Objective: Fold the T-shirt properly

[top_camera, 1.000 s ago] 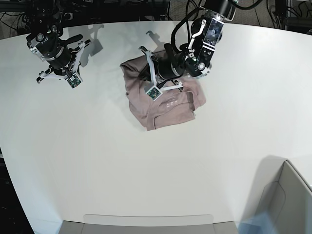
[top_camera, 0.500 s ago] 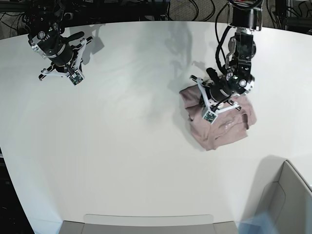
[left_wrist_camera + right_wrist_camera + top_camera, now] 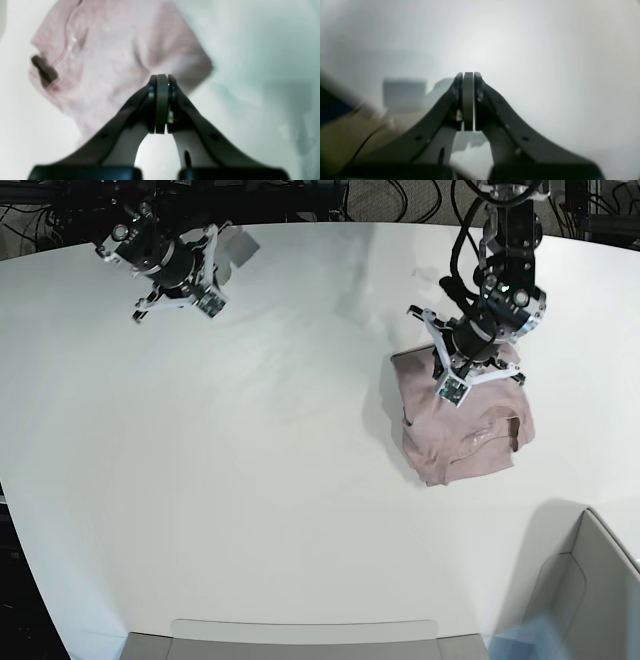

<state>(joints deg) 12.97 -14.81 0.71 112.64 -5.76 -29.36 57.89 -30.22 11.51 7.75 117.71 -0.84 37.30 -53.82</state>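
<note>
The T-shirt is a folded, wrinkled mauve-pink bundle on the right side of the white table. My left gripper hovers over the shirt's far edge. In the left wrist view this gripper is shut with nothing between the fingers, and the blurred T-shirt lies below and beyond it, collar to the left. My right gripper is at the far left of the table, well away from the shirt. In the right wrist view it is shut and empty above bare table.
A grey bin stands at the front right corner. A pale tray edge runs along the front. Dark cables and arm bases lie beyond the table's far edge.
The T-shirt slid from the table's middle to the right with my left gripper on it, then shifted only slightly. The left gripper has moved a little farther back. The right arm moved right and back.
</note>
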